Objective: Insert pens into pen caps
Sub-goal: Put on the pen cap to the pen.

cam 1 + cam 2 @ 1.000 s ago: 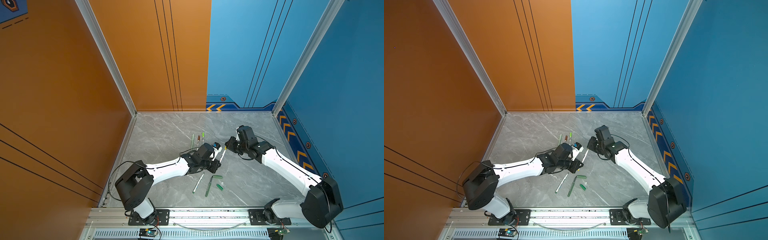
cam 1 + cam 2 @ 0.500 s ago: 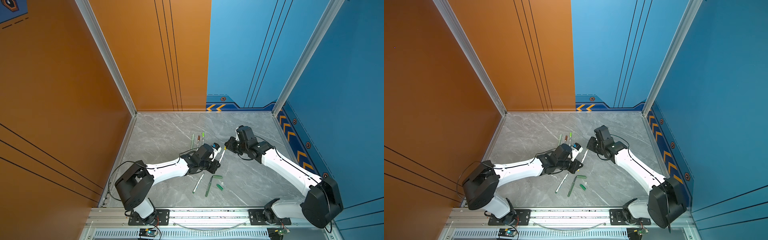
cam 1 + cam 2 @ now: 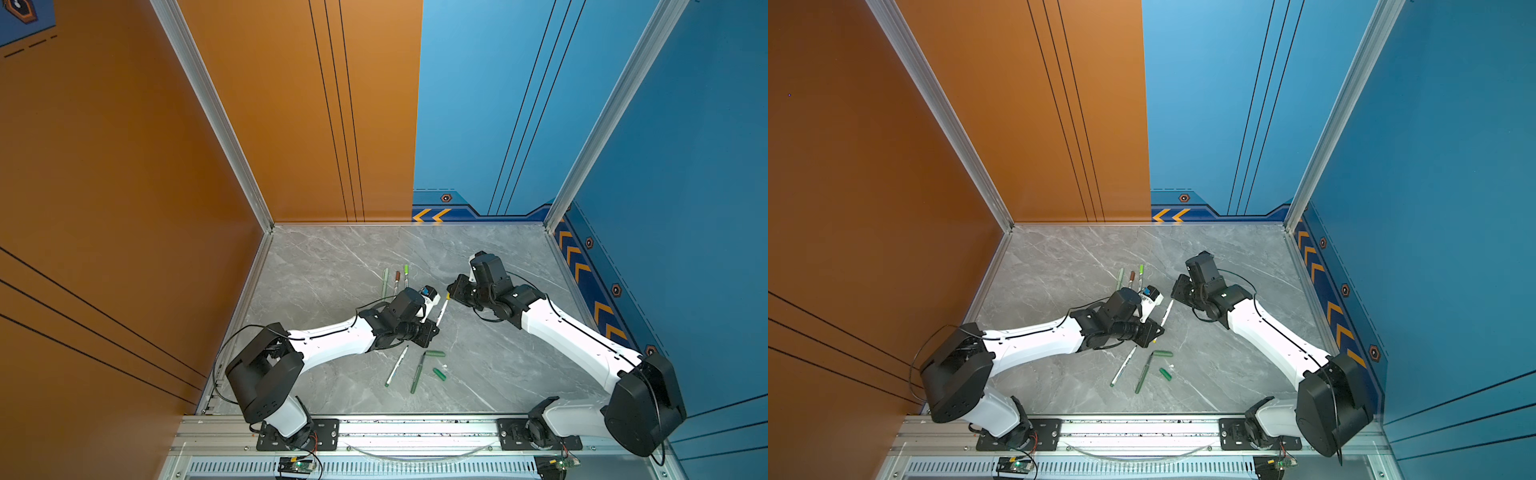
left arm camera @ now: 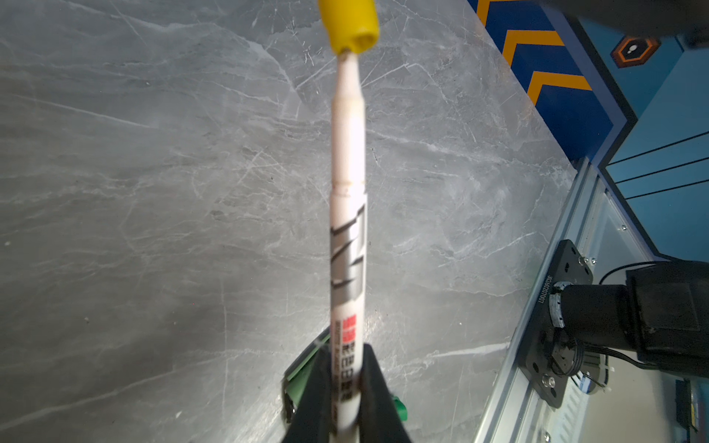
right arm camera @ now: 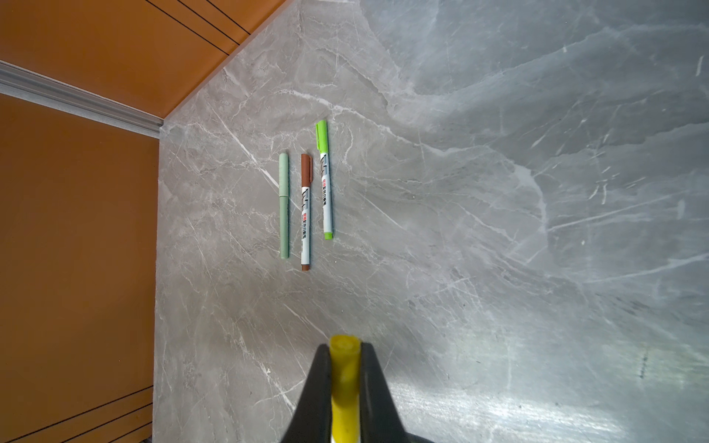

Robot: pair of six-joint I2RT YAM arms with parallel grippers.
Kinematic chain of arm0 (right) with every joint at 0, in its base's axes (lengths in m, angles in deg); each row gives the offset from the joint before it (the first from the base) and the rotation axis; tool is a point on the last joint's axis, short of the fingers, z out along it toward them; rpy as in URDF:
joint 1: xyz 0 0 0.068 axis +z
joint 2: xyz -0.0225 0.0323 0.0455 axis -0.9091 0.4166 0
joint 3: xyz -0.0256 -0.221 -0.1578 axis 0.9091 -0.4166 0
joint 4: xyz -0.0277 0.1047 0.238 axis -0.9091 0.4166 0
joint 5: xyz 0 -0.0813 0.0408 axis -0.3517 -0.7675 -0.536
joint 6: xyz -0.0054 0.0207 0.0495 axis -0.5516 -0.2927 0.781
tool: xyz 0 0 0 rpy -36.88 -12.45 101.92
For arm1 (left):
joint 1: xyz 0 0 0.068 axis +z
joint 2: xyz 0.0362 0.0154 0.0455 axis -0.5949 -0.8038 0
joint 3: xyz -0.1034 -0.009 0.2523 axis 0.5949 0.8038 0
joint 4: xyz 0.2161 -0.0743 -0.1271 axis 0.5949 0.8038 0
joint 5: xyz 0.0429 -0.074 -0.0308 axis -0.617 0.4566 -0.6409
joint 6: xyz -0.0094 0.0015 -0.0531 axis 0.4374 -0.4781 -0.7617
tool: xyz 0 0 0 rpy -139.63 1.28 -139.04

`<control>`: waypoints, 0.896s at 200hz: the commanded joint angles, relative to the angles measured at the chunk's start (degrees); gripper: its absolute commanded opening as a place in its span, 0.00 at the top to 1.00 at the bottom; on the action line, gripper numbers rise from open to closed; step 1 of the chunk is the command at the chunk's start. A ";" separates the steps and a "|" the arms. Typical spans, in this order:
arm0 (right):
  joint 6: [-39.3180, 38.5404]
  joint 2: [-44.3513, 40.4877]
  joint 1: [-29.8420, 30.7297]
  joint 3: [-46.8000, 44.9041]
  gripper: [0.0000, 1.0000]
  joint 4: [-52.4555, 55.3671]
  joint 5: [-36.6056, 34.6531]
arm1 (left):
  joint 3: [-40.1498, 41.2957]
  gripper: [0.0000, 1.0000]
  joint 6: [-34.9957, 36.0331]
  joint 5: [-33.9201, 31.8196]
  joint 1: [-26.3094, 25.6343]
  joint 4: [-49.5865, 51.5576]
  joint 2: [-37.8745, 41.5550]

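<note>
Farthest left on the grey marble table (image 3: 332, 257), in a top view, three capped pens are laid side by side, well apart from the action: a sage-green pen (image 3: 385, 282), a brown-capped pen (image 3: 397, 281) and a light-green-capped pen (image 3: 406, 274). Nearer the front rail (image 3: 415, 428), a white pen with a dark green end (image 3: 396, 367) and an all dark green pen (image 3: 417, 374) are seen uncapped, with two dark green caps (image 3: 439, 374) just beside them.

Next, the left gripper (image 4: 345, 368) is shown closed on the rear of a white-barrelled pen (image 4: 347, 230), which appears to be held clear of the table. Its long axis is run diagonally from those jaws, away from the robot's base and a little rightward. The bare tapered tip is pointed at the yellow cap (image 4: 351, 25). That cap is pinched in the closed right gripper (image 5: 345, 356), farthest right. Its open mouth is turned back toward the pen, so the two axes are nearly in line.

The coming push is judged to turn on one relation. In the left wrist view the tip is seen touching the rim of the cap's mouth, not the middle of the bore. A small sideways correction is likely needed before pen and cap are pressed together along the shared axis. Otherwise the tip may be skidded off the rim.
</note>
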 commanded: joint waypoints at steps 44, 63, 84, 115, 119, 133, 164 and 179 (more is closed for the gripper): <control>0.69 0.66 0.52 -1.24 0.94 -0.31 -2.24 | 0.26 1.00 -0.18 -0.32 0.80 -1.16 2.02; 0.77 0.46 0.52 -1.15 0.94 -0.31 -1.86 | 0.40 1.00 -0.22 -0.54 0.83 -1.21 1.93; 0.94 0.29 0.85 -1.33 0.94 -0.39 -1.13 | 0.23 1.00 -0.62 -1.04 0.82 -1.62 1.84; 1.87 0.47 2.33 -2.16 0.94 -0.65 0.17 | -0.10 1.00 -1.16 -2.56 1.17 -3.29 2.17; 1.99 0.41 2.62 -2.38 0.94 -0.67 0.22 | -0.10 1.00 -1.23 -2.87 1.26 -3.49 2.28; 2.39 0.35 3.39 -3.18 0.94 -0.63 0.26 | -0.29 1.00 -1.21 -3.41 1.59 -4.40 2.70; 3.13 0.42 4.50 -5.49 0.95 -0.85 0.43 | -1.63 1.00 -0.54 -4.07 2.85 -5.55 3.25; 3.41 0.99 4.95 -6.25 0.96 -1.23 1.24 | -2.91 1.00 0.64 -3.88 3.34 -5.59 3.03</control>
